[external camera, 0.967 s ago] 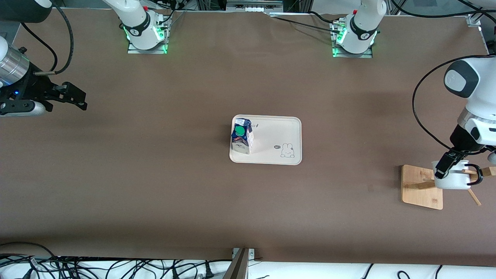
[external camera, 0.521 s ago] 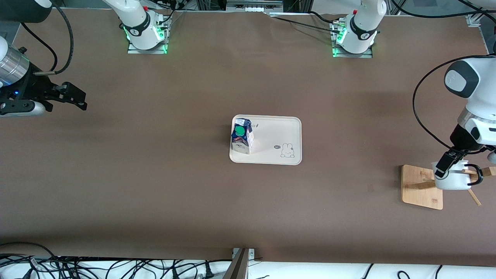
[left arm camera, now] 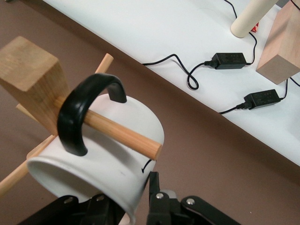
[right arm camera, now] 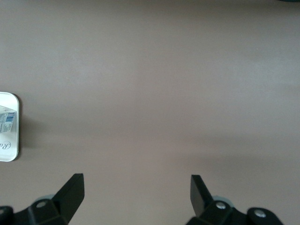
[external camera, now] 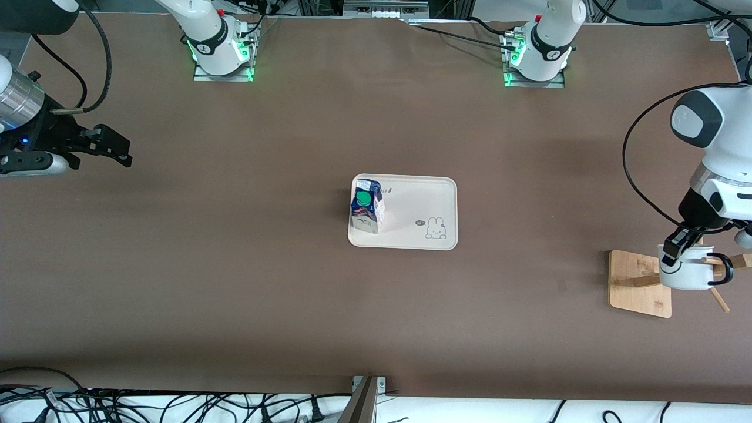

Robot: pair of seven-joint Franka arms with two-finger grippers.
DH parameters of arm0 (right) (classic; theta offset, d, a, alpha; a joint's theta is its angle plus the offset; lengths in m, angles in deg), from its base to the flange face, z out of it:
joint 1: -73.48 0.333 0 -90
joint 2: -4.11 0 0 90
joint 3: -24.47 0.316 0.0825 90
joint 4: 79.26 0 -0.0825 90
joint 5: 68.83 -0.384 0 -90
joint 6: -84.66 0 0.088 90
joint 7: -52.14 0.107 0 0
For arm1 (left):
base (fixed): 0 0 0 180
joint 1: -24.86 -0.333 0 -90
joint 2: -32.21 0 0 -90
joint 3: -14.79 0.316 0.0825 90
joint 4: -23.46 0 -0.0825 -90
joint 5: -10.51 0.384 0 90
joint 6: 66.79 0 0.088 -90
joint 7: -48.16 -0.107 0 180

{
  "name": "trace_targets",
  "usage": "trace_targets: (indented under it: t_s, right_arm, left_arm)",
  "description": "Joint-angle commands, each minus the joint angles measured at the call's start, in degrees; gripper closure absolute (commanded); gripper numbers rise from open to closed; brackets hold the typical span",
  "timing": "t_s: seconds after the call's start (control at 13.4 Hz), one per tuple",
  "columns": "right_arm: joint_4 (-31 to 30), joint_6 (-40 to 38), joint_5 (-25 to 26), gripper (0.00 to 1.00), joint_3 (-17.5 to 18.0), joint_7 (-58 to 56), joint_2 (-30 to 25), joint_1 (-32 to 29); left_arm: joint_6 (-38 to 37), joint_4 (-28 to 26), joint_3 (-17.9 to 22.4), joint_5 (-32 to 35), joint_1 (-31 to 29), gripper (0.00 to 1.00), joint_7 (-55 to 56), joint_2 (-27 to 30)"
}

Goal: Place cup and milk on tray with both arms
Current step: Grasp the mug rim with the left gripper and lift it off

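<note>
At the left arm's end of the brown worktop (external camera: 247, 294), nearest the front camera, a wooden mug stand (external camera: 639, 283) on a square base carries the cup (external camera: 686, 275), a white mug hung by its black handle (left arm camera: 83, 111) on one of the stand's pegs (left arm camera: 119, 133). The left claw (external camera: 675, 249) is on the cup from above: the left wrist view shows its black fingers (left arm camera: 159, 201) straddling the mug's wall at the rim, one inside the mouth and one outside, pinched against the wall. The cup hangs tilted, mouth toward the claw, with the peg still through its handle.

Farther from the camera, at the middle of the worktop, lies the cream tray (external camera: 417, 202) with its rabbit drawing (external camera: 435, 228). The milk (external camera: 366, 212), a blue-and-white carton with a green screw cap (external camera: 364, 198), stands upright on the tray, at the edge toward the right arm's end. Tray and cup are well apart.

Farther still, at the right arm's end, the right arm waits with the right claw (external camera: 114, 150) hanging over bare worktop, its fingers (right arm camera: 70, 192) spread wide with nothing between them; a corner of the tray shows at the edge of the right wrist view. Both arm bases, lit green, stand along the worktop's edge farthest from the camera.
</note>
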Motion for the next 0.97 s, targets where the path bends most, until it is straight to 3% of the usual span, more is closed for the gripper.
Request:
trace_targets:
  t_s: [0.0, 0.89]
  right_arm:
    - [0.7, -0.8, 0.2, 0.0, 0.3, -0.1, 0.0, -0.5]
    - [0.7, -0.8, 0.2, 0.0, 0.3, -0.1, 0.0, -0.5]
  left_arm:
    - [-0.6, -1.0, 0.1, -0.2, -0.5, 0.88, 0.1, 1.2]
    - [-6.1, -0.3, -3.2, -0.1, -0.2, 0.99, 0.9, 4.2]
